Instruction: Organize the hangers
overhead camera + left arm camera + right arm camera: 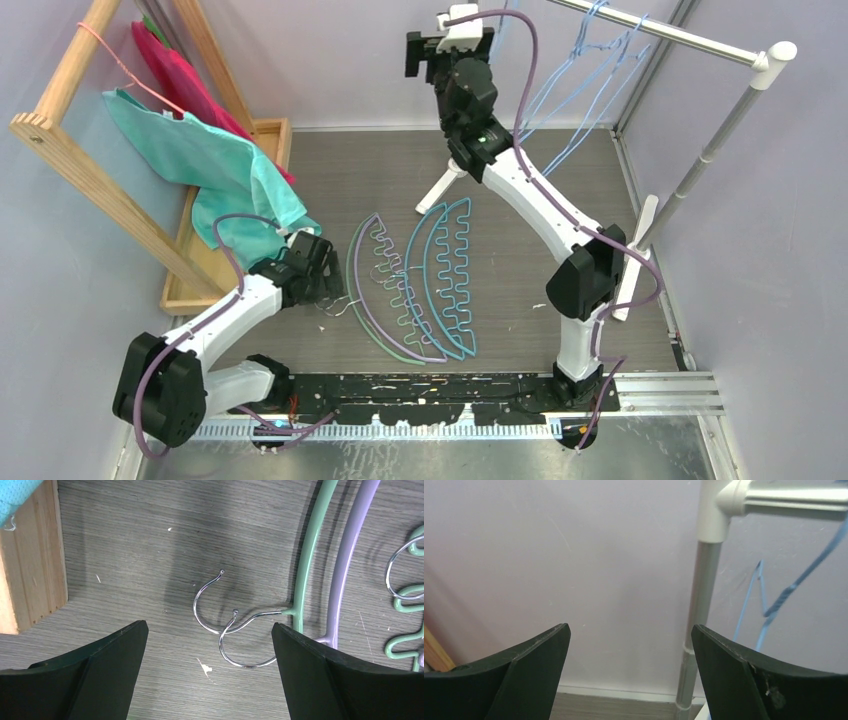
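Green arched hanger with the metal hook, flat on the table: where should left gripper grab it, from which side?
Probably its metal hook's straight shank, just off the green arch: straight down, jaws across the wire. It lies flat, and further out it crosses the lilac hanger's hook.

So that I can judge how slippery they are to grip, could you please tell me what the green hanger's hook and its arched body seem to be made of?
The hook looks like bare polished metal wire: silvery, mirror-bright, ending in a small ball. The arched body looks like plastic or a plastic coating: even pale green, smooth, with a faint sheen; which, I cannot tell.
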Controlling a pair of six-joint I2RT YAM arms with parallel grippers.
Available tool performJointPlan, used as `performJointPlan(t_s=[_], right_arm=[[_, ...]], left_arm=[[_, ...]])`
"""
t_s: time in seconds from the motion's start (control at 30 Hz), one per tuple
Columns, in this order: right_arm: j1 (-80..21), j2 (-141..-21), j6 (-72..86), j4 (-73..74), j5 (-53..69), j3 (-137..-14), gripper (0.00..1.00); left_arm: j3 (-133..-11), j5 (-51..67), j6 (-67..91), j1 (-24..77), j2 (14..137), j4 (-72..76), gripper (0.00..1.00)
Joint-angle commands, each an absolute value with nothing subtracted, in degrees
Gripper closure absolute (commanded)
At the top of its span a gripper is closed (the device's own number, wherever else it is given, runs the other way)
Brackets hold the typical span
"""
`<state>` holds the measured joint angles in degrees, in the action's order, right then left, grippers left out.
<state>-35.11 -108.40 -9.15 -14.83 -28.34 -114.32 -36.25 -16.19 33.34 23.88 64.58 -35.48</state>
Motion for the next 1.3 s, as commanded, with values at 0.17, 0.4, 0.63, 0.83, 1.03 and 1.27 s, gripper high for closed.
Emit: performJointPlan(t_s=[0.17,0.4,0.63,0.83,1.03,1.27], right_arm=[[-37.1,-112.1,-12.3,-17.0,-31.9,-117.4,0.01],[-36.9,-116.9,-20.0,-19.0,-38.1,-123.7,0.00],[-33.0,-115.7,-17.4,-20.2,-37.2,-122.2,0.00],[-27.4,-114.8,-10.6,-16.4,-34.0,-122.9,0.00],[-22.4,-114.4,-8.5,-15.1,-33.4,-122.8,0.00],[-18.6,-111.2,-7.8,-16.2,-36.7,-118.2,0.00]], left_arm=[[-38.8,-15.6,32.4,23.6,65.8,-35.9,0.02],[-39.3,-15.9,32.5,23.6,66.7,-36.5,0.02],[-39.7,-16.0,32.5,23.6,67.7,-36.6,0.02],[-39.6,-16.2,32.6,23.6,67.4,-36.7,0.02],[-39.6,-16.3,32.7,23.6,67.5,-36.8,0.02],[-39.4,-16.1,32.7,23.6,67.0,-36.6,0.02]])
